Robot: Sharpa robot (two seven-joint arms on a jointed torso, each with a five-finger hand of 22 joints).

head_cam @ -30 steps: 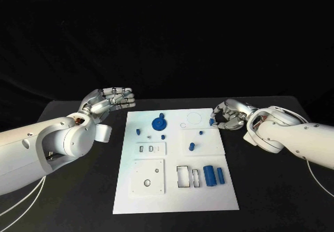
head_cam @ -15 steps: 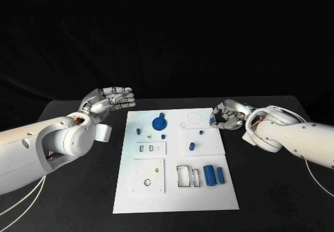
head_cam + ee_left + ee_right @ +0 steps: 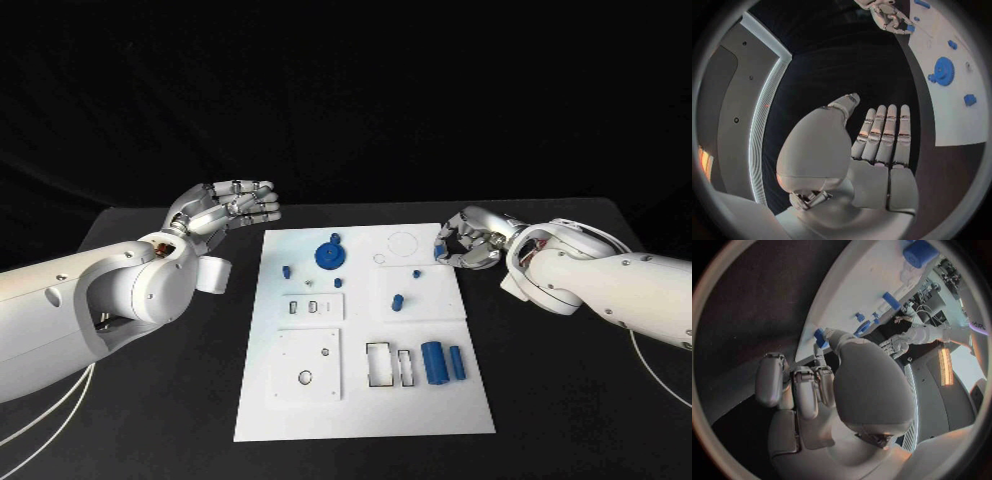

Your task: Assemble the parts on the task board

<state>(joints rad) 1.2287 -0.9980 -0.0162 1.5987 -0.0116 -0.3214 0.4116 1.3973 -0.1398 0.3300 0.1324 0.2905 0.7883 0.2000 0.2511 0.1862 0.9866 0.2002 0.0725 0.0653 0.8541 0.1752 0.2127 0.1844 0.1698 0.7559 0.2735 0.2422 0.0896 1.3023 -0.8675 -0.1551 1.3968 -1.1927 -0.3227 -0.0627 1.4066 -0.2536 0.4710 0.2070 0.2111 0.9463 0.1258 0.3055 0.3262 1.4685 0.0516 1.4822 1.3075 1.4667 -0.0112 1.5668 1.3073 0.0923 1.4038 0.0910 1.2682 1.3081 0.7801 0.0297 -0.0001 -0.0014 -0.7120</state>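
Flatly white task board (image 3: 364, 400), toothed blue gear (image 3: 330, 257) – silver right robot hand (image 3: 464, 240) closing on small blue piece (image 3: 819, 337)

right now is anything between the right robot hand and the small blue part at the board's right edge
Nothing visible stands between them. The right robot hand sits at the task board's right edge, its fingertips right at the small blue part; whether they touch it, I cannot tell.

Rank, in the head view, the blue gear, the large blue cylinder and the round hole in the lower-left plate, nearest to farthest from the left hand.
From the left hand:
1. Blue gear, board's far end.
2. Round hole, near-left plate.
3. Large blue cylinder, near-right.
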